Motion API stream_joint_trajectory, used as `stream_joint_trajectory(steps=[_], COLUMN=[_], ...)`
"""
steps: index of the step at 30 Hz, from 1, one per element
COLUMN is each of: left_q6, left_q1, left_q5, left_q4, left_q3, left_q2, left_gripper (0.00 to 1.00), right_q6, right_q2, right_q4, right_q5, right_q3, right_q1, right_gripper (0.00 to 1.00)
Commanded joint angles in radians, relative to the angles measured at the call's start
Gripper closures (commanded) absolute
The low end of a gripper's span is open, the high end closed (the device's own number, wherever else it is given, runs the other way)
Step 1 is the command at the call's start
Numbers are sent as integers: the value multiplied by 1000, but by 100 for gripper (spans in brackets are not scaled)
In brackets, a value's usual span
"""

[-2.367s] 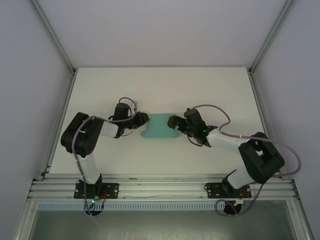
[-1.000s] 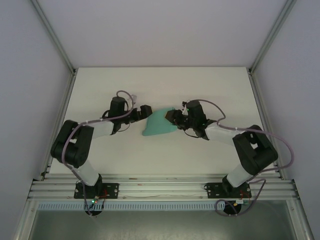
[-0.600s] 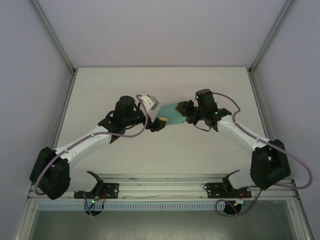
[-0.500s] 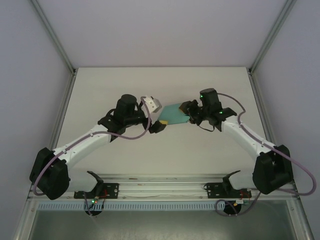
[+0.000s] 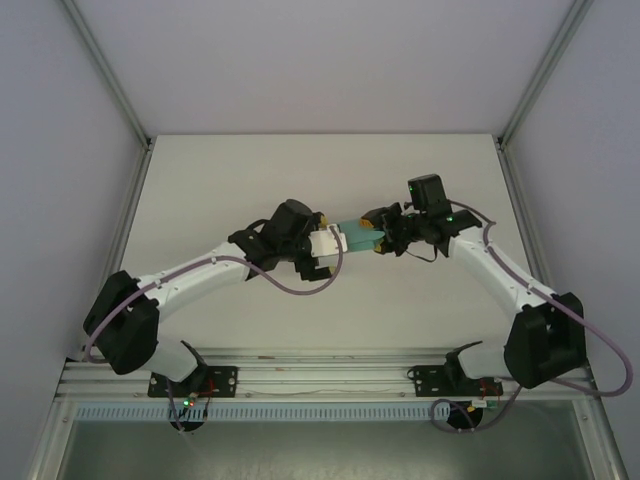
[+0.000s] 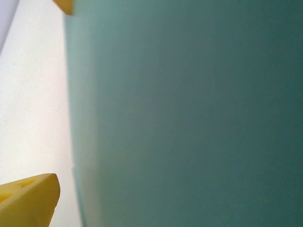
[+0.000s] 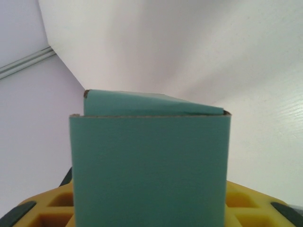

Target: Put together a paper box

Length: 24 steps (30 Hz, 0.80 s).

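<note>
The teal-green paper box (image 5: 357, 237) hangs between the two arms above the middle of the table, folded into a small rectangular sleeve. My right gripper (image 5: 384, 238) is shut on its right end. In the right wrist view the box (image 7: 149, 165) rises from between the yellow fingers (image 7: 45, 208), with its open top edge showing. My left gripper (image 5: 333, 246) sits at the box's left end. In the left wrist view a teal wall (image 6: 189, 118) is pressed close to the camera. One yellow finger (image 6: 28, 198) stands far out at the lower left, so the jaws are wide apart.
The white table (image 5: 300, 170) stretches bare behind and around the arms. Aluminium frame posts (image 5: 110, 90) run up both sides. A metal rail (image 5: 320, 375) carries the arm bases at the near edge.
The right gripper has lifted the box off the table and carried it up. The left arm has swung rightwards and closed in on the box's left end.
</note>
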<state>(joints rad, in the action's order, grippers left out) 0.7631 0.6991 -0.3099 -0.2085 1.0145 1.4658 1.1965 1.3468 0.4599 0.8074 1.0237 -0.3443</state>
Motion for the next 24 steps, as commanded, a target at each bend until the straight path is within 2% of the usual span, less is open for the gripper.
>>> stream_joint_trajectory(steps=[1, 7, 18, 24], left_q6=[31, 26, 25, 31], left_q1=[8, 11, 11, 10], left_q5=[101, 116, 114, 88], left_q4=[68, 129, 172, 177], left_q3=[9, -13, -45, -54], left_q2=[2, -30, -77, -102], left_gripper=[1, 7, 39, 50], right_q6=[95, 131, 174, 180], right_q2=[24, 42, 13, 0], right_q4=[-34, -69, -105, -117], right_q5=[132, 151, 154, 149], right_q3=[8, 4, -34, -40], right_q1=[0, -1, -1, 0], right_gripper=[62, 59, 53, 48])
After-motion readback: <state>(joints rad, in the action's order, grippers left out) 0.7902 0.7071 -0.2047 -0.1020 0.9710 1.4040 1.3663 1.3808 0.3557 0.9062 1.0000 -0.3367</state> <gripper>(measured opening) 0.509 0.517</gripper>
